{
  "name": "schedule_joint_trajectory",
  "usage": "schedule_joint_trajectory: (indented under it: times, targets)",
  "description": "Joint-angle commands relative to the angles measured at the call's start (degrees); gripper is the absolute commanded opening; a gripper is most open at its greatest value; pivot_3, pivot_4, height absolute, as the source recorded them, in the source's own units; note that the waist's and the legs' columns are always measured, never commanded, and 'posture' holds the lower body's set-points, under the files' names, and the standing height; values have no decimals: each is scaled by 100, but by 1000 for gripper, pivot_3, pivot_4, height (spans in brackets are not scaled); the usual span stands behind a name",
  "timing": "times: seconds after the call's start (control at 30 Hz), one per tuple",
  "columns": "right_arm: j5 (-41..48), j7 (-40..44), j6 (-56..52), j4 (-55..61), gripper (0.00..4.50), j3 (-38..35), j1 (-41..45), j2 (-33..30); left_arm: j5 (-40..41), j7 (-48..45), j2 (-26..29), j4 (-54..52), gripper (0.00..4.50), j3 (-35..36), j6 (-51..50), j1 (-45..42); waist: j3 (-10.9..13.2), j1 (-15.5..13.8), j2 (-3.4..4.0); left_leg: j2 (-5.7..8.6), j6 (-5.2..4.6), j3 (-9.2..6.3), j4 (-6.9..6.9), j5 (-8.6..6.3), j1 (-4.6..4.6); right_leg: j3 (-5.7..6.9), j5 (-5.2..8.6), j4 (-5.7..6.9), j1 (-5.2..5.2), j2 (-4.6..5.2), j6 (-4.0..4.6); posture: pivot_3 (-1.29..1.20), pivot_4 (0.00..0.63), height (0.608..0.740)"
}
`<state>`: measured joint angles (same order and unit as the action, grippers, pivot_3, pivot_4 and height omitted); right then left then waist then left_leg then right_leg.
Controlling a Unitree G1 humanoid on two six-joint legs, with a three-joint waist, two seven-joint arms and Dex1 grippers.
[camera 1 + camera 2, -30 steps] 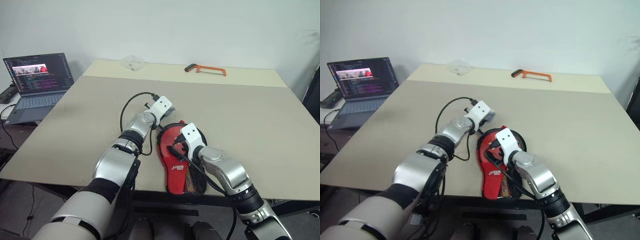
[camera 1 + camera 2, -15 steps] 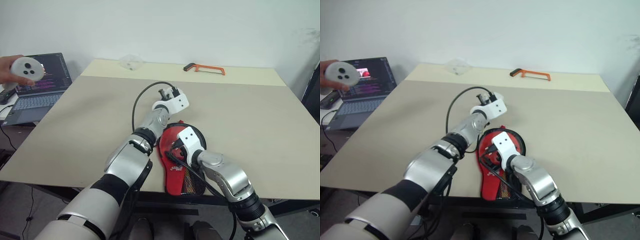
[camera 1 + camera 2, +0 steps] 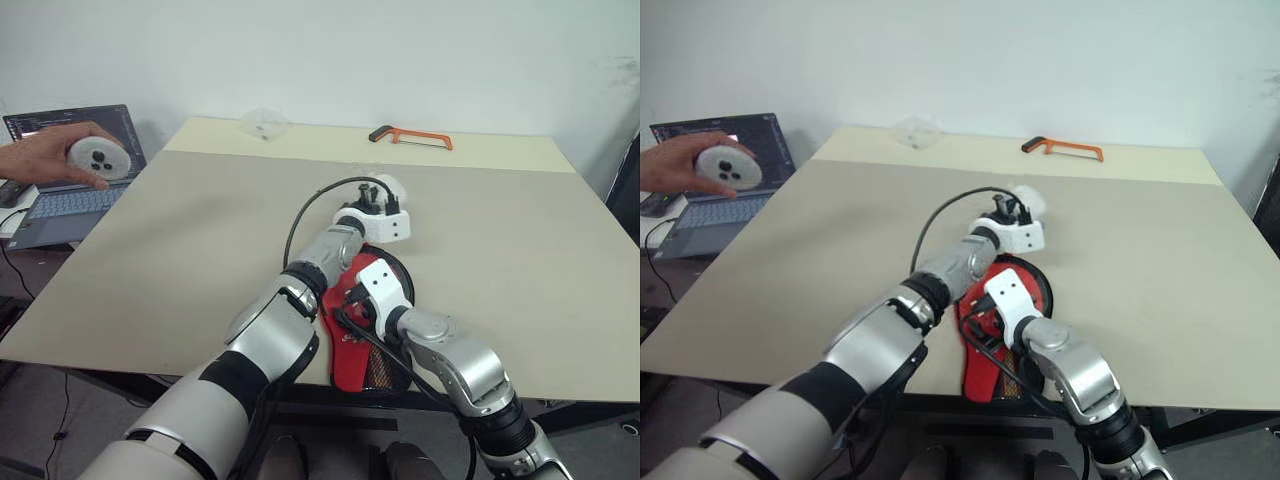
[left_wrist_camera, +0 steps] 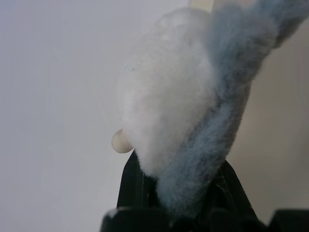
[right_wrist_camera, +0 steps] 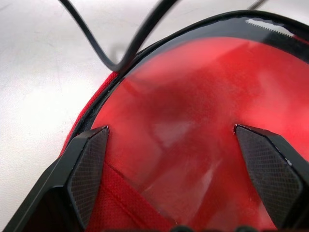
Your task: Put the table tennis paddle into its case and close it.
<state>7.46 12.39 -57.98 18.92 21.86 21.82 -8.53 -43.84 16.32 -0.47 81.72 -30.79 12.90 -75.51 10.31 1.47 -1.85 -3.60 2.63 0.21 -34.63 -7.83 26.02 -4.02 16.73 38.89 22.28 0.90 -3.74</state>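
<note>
left claw (image 3: 378, 190) swung right, gripping fluffy lump (image 4: 193, 101)

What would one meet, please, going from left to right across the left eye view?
Hand with a white disc → laptop → clear cup → left gripper with a fluffy lump → orange saw.

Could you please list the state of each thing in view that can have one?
case: lying flat on the table, clear side up, with the red of the table tennis paddle behind the plastic.
left pincer: shut on the fluffy grey-blue and white lump, held above the table.
right pincer: open, poised over the case.
laptop: lid open, screen lit.
orange hacksaw: lying flat at the far edge.
</note>
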Motion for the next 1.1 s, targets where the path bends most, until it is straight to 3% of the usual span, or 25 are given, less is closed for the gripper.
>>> schedule_joint_trajectory:
  times: [0.03, 0.47, 0.63, 0.73, 0.83, 1.1]
  targets:
    - [-26, 20, -447, -344, 4500, 179, -262, -29, -169, 356, -203, -192, 257, -153, 372, -416, 0, -1, 0, 0, 0, 0, 0, 0, 0, 0, 1, 0, 0, 0, 0, 0, 150, 740]
    - [-79, 27, -367, -506, 4500, 174, -221, 66, -616, 644, -735, -215, 257, -710, 1320, -301, -2, -4, -1, 6, 15, 2, 0, -10, 0, 1, 8, -2, -2, 8, -1, 0, 150, 740]
    - [-124, 92, -253, -630, 4500, 168, -163, 60, -262, -264, -758, -160, 257, -387, 939, -107, -5, 0, 0, 6, 14, 2, 0, -9, -1, 1, 13, -2, -2, 9, 0, 0, 150, 740]
    - [-156, 154, -138, -757, 4500, 155, -99, 45, 6, -1675, -707, -90, 257, -130, 132, 19, -14, 10, 0, 6, 13, 3, -1, -8, -3, 2, 13, -1, -2, 9, 1, 0, 150, 740]
    - [-191, 224, -24, -892, 4500, 162, -32, 52, 131, -2445, -583, -147, 1226, -39, 394, 99, -19, 30, 0, 6, 16, 1, -1, -10, -10, 3, 13, 3, -4, 8, 4, 0, 150, 740]
    - [-264, 499, 374, -1382, 4500, 126, 325, 45, 749, -3195, -137, -273, 4211, 558, 450, -56, -23, 58, 0, 4, 11, -6, -1, -7, -16, 0, 6, 7, -4, 4, 16, 0, 150, 740]
